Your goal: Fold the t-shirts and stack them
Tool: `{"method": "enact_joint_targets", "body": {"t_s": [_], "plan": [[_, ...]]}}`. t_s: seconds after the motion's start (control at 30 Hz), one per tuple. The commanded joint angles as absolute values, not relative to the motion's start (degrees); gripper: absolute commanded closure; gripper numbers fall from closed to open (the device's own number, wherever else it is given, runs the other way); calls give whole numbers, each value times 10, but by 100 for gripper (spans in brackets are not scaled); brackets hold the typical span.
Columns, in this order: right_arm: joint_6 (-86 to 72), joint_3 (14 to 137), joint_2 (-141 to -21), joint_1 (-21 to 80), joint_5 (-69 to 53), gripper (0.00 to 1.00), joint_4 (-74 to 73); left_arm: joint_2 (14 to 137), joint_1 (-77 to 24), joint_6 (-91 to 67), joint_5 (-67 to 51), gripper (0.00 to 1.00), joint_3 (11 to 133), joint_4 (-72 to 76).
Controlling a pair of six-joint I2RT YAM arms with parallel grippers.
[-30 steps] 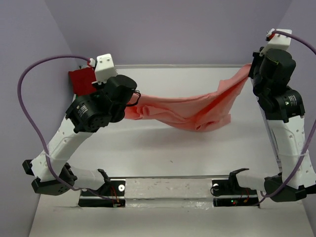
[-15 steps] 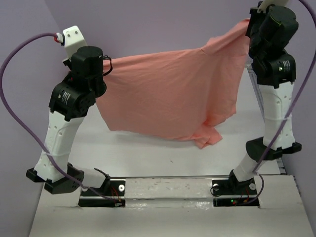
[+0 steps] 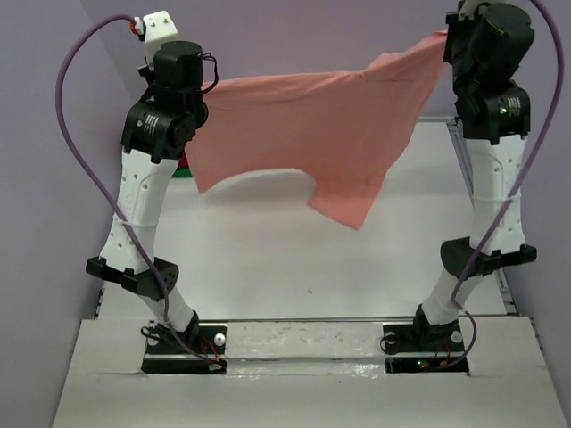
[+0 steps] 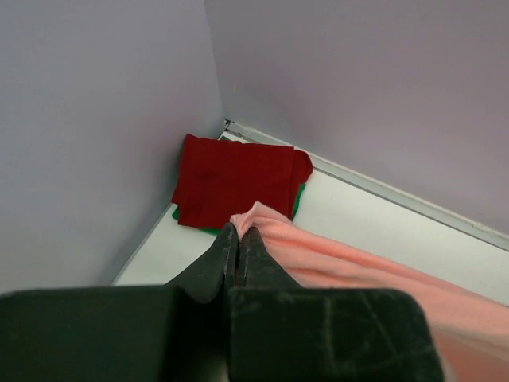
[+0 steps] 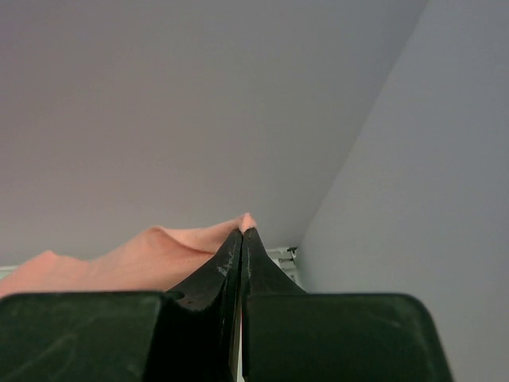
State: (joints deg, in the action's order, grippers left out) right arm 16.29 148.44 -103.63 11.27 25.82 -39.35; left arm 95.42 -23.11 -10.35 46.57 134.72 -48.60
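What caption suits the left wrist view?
Left pincer shut on the salmon-pink t-shirt, high above the folded dark red t-shirt in the corner.

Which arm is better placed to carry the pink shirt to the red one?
Left, probably. The left gripper, shut on the pink shirt, hangs near the red shirt in the far-left corner; the right gripper holds the opposite end, far from it.
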Motion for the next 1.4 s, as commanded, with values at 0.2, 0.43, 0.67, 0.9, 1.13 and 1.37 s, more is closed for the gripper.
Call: {"method": "enact_joint_targets", "body": {"t_s": [0.2,0.43,0.67,0.9,1.13,1.37], "plan": [[263,1383,-804,253,402,100,-301,751,-255,-88,470,100,1220,-445],[284,1288,-686,338,444,100,-264,626,-271,-42,450,100,1184,-375],[345,1318,-744,338,435,100,-204,725,-281,-13,453,100,1313,-369],[383,1403,-892,305,399,100,-163,830,-261,16,432,100,1344,-324],[302,1439,-961,195,320,100,-228,908,-176,4,359,100,1390,-324],[316,1377,-879,195,333,100,-208,845,-176,4,348,100,1295,-305]]}}
